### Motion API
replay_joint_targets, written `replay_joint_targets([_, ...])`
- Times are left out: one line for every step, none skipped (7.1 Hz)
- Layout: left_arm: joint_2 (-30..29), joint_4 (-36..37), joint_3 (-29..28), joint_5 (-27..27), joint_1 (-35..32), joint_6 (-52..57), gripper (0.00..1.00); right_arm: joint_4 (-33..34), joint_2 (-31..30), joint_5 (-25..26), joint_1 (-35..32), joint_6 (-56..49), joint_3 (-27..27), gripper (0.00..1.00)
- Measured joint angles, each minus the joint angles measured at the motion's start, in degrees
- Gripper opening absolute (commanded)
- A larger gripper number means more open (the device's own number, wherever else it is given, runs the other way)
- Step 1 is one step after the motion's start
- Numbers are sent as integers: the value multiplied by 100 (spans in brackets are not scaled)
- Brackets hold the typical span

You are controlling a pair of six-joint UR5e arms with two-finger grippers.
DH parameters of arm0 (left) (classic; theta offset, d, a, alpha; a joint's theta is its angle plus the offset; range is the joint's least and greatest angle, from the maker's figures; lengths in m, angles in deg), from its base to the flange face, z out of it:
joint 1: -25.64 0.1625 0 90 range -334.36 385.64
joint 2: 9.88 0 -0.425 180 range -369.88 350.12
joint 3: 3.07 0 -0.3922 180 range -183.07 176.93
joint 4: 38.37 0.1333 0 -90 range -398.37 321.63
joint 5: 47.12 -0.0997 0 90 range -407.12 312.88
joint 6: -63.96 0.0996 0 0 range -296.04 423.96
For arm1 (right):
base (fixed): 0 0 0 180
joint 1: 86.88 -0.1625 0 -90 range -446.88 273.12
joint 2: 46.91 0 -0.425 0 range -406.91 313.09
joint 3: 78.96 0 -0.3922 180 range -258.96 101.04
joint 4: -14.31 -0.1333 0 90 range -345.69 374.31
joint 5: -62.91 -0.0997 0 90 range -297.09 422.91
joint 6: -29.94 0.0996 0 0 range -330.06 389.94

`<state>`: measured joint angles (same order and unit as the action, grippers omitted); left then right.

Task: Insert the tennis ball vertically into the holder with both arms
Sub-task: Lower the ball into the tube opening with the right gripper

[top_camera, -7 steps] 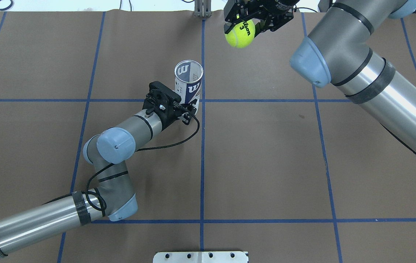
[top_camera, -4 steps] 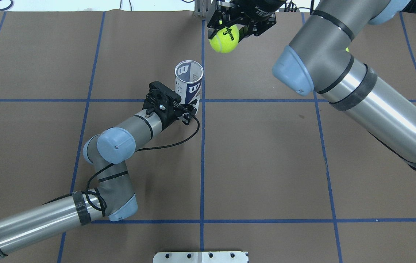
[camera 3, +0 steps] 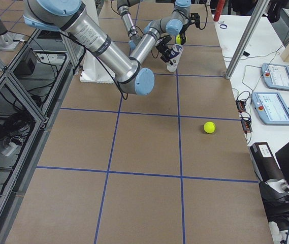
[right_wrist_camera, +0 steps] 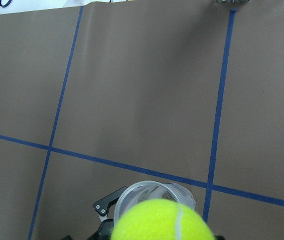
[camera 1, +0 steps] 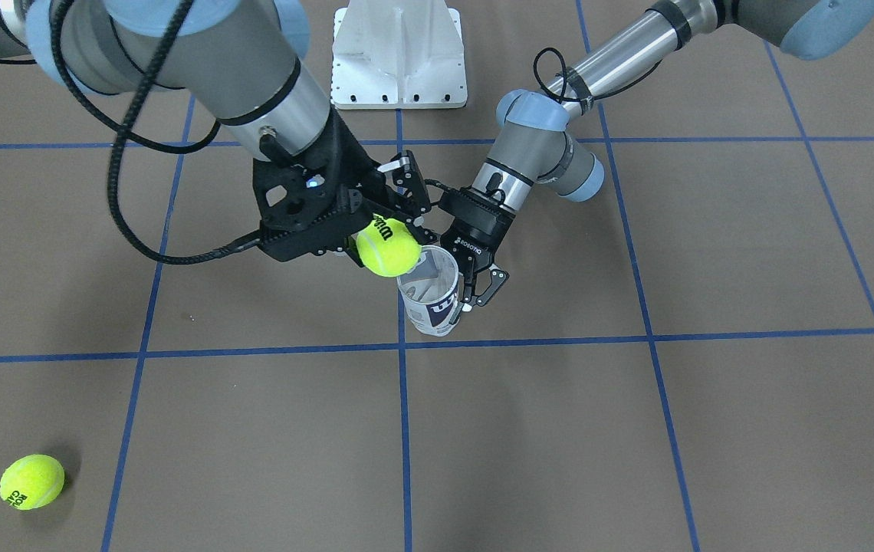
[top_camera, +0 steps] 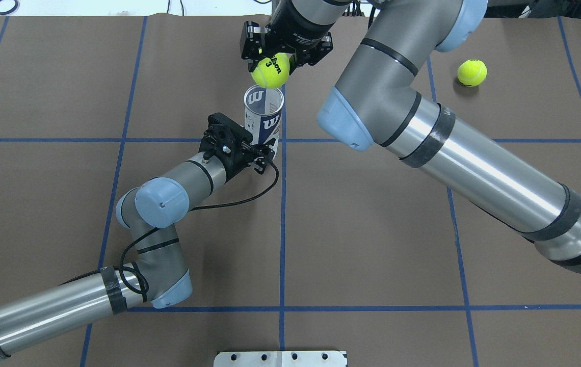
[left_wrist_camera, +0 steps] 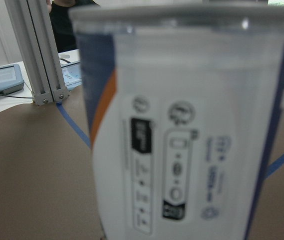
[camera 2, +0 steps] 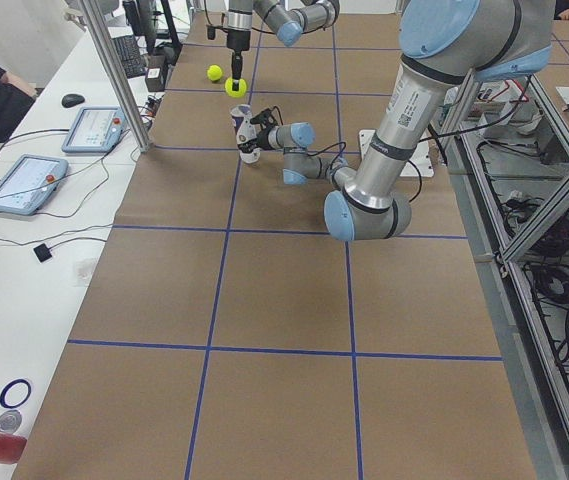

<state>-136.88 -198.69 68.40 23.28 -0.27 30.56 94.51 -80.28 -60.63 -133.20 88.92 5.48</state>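
Overhead exterior: a ball hangs at the can's mouth, one arm on each.
The holder [top_camera: 264, 109] stands upright on the brown counter [top_camera: 372, 229], open end up. The left claw [top_camera: 261, 153] is closed around its lower part. The right claw [top_camera: 276, 57] is clamped on a tennis ball [top_camera: 270, 71] marked "3". The ball sits just above the holder's far rim and is not inside. A second tennis ball [top_camera: 472, 72] lies well apart, on the right arm's side.
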Motion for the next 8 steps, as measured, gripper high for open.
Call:
replay_joint_targets([0, 0, -1, 0, -1, 0, 66, -3, 179, 68, 44, -7, -262, 0])
replay_joint_targets([0, 0, -1, 0, -1, 0, 66, -3, 280, 148, 93, -13, -421, 0])
replay_joint_targets([0, 2, -1, 0, -2, 0, 66, -4, 308, 198, 145, -22, -491, 0])
replay_joint_targets([2, 5, -1, 0, -5, 0, 66, -2, 303, 222, 191, -37, -520, 0])
replay_joint_targets([3, 8, -1, 0, -11, 0, 66, 2, 290, 230, 220, -49, -526, 0])
replay_joint_targets([3, 8, -2, 0, -15, 0, 66, 4, 270, 233, 231, -56, -526, 0])
replay_joint_targets([3, 9, -2, 0, -20, 0, 66, 4, 245, 234, 234, -60, -526, 0])
replay_joint_targets([6, 9, -1, 0, -24, 2, 66, 3, 217, 234, 237, -61, -524, 6])
